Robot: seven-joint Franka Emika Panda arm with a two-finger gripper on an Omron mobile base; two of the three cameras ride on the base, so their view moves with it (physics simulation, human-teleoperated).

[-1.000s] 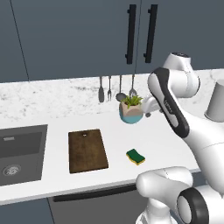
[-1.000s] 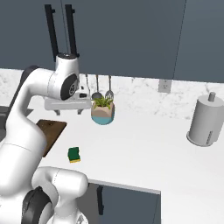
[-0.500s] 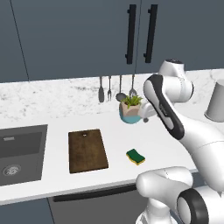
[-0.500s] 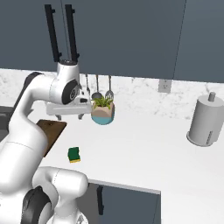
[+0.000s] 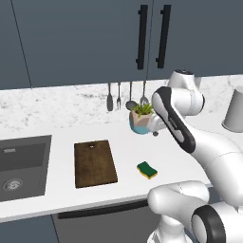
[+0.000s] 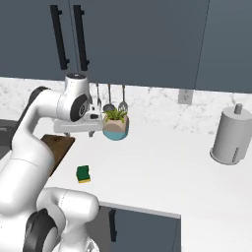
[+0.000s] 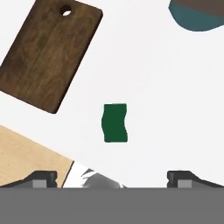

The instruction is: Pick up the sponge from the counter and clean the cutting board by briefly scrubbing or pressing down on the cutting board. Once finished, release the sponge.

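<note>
— Sponge (image 5: 147,170)?
— Lying flat on the white table (image 5: 57,195), green side up, near the front edge, apart from everything else. Seen from above in the hand view (image 7: 114,123), between the two fingertips and well ahead of them.
— Cutting board (image 5: 94,163)?
— Flat on the table, left of the sponge, hole toward the wall, bare on top. Dark sink basin (image 5: 21,166) further left.
— Pincer (image 7: 112,177)?
— Up in the air above the sponge, spread wide, holding nothing.
— Further out?
— Small potted plant (image 6: 115,125) in a teal bowl behind the sponge, utensils (image 5: 126,96) hanging on the wall above, grey canister (image 6: 230,137) far right.
</note>
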